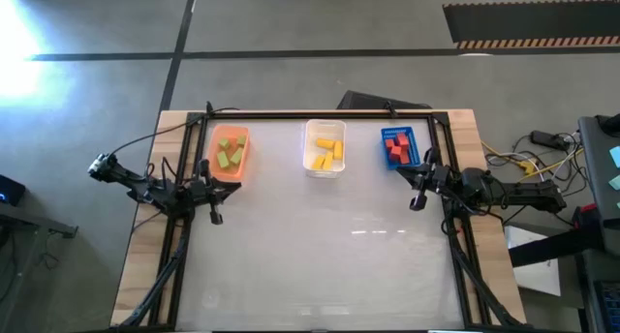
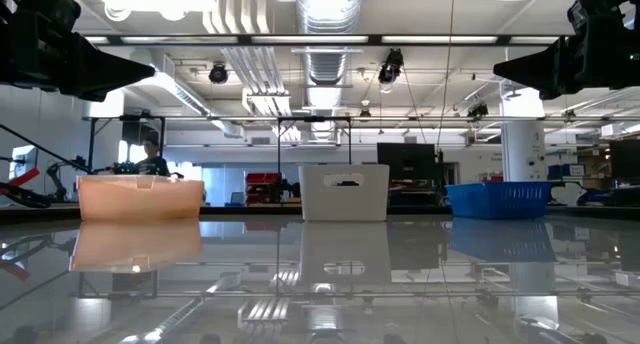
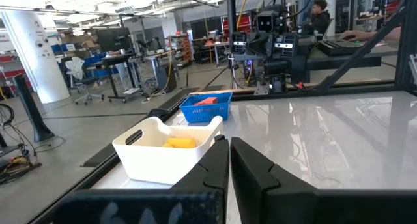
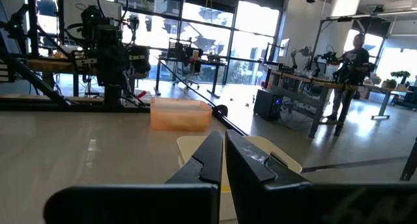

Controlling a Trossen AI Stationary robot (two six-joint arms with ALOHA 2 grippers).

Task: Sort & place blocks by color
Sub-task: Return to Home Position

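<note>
Looking across a glossy white tabletop (image 1: 320, 265) with a wide workshop floor beyond it. Finding the blocks grouped by colour:

- green blocks (image 1: 229, 152) lying in the orange bin (image 1: 245, 166) just beside the left gripper (image 3: 229, 146)
- red blocks (image 1: 396, 147) in the blue bin (image 1: 416, 139) just beside the right gripper (image 4: 223, 138)
- yellow blocks (image 1: 326, 153) in the white bin (image 1: 309, 130), about midway between the two grippers

Seeing no loose block anywhere on the surface — judging the sort as done and only the homing step as running. Holding nothing in either gripper: fingers pressed together on both, tips pointing inward across the table toward each other. Hovering each at its own side, raised off the surface and near the frame rails, probably so as to be leaving the bins unobstructed.

Noting the three bins lined up near the far edge, well apart from one another, with broad open surface on the near side of both grippers. Expecting little risk in any remaining move, apart from brushing the bin nearest each gripper.
</note>
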